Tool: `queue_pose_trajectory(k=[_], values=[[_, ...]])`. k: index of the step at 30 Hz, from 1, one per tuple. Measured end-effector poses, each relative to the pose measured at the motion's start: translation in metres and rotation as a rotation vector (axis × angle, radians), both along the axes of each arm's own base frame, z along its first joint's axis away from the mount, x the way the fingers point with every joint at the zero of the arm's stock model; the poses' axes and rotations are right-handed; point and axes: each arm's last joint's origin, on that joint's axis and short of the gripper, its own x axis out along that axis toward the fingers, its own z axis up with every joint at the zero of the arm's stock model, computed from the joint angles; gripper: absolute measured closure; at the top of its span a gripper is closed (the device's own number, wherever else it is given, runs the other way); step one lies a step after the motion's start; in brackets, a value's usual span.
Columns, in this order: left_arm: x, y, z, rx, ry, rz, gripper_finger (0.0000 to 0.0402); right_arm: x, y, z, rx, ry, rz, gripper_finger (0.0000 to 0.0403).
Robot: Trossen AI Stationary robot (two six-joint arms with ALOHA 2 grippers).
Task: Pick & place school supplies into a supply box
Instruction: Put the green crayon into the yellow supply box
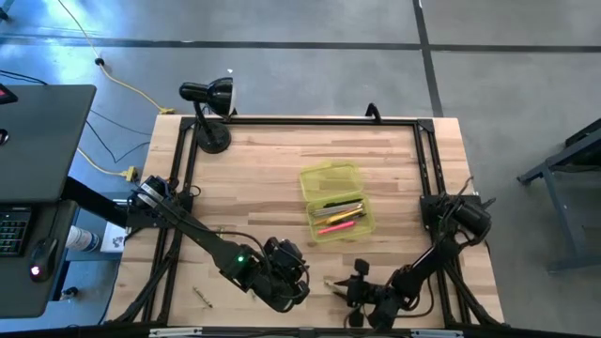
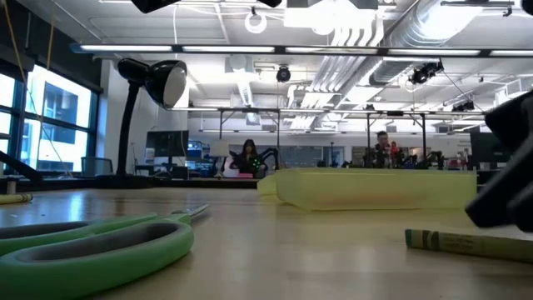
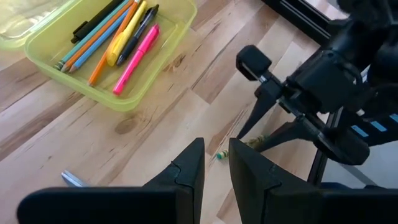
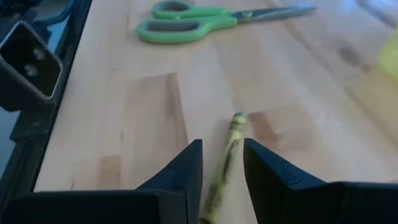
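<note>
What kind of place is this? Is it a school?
Probably not a school. It looks like a big robotics lab or workshop: bare ducts and strip lights run overhead, people sit at screens far behind, and a wooden table has two robot arms mounted on it.

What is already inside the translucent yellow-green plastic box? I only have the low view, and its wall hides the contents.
Observer: The left wrist view shows a pink marker, a yellow highlighter, a black pen and orange pencils lying in the translucent yellow-green plastic box.
Operator: And the paper-wrapped yellow-green crayon on my right, is it gripped?
Observer: No. The right hand is low over it, with its fingers open to either side of the crayon.
Operator: The left hand?
Observer: Empty, its fingers a little apart, over bare wood near the table's front edge.
</note>
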Motion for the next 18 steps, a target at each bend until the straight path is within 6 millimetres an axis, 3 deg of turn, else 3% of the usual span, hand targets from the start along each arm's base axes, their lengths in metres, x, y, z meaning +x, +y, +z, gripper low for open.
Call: queue_pose_trajectory(k=[8,18], values=[[0.000,0.000,0.000,0.002,-0.002,0.001,0.0296,0.001,0.002,-0.018,-0.017,-0.022,-0.026,0.0309],[0.000,0.000,0.000,0.007,-0.001,-0.003,0.0296,-0.001,-0.003,-0.048,-0.158,-0.073,-0.123,0.0309]])
